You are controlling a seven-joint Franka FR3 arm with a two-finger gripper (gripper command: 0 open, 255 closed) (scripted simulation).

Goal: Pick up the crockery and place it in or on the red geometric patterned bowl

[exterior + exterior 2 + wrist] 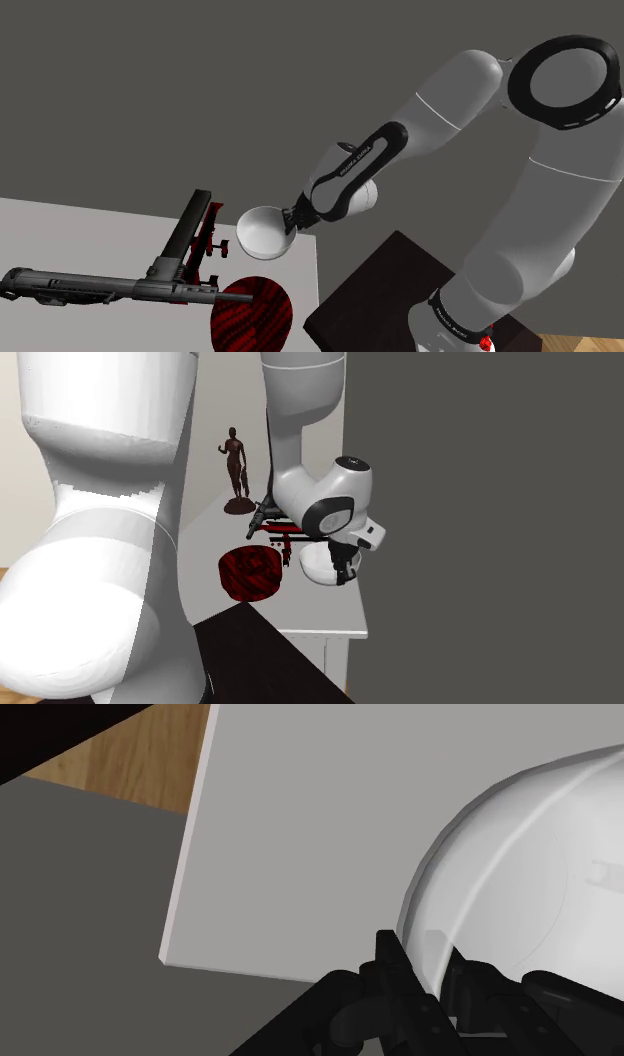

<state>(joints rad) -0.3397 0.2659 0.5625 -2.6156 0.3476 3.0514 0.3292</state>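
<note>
The claw is clamped on the rim of the white bowl. In the wrist view one black finger stands on each side of the bowl's thin wall, pinching it. The bowl is round, so no long axis shows. In the shoulder view it hangs at mid-frame, and its mouth seems to tip up and toward the frame's left, though the shading makes this hard to judge. It sits over the tabletop close to that surface's right edge, above and slightly right of the red patterned bowl. The red bowl is cut off by the frame's bottom edge. A long dark rifle lies across the lower left, and its muzzle end reaches the red bowl's upper rim. Behind it a black object with red parts slants upward, and what it is cannot be made out. In the second exterior view the white arm blocks the whole left of the frame. At centre its wrist covers part of the clutter behind the two bowls, which stand just beside each other. A dark figurine stands upright farther back. The dark stand shows at the shoulder view's lower right. In the wrist view the white bowl runs off the frame's right edge, and a strip of wooden floor shows beyond the tabletop's corner.
</note>
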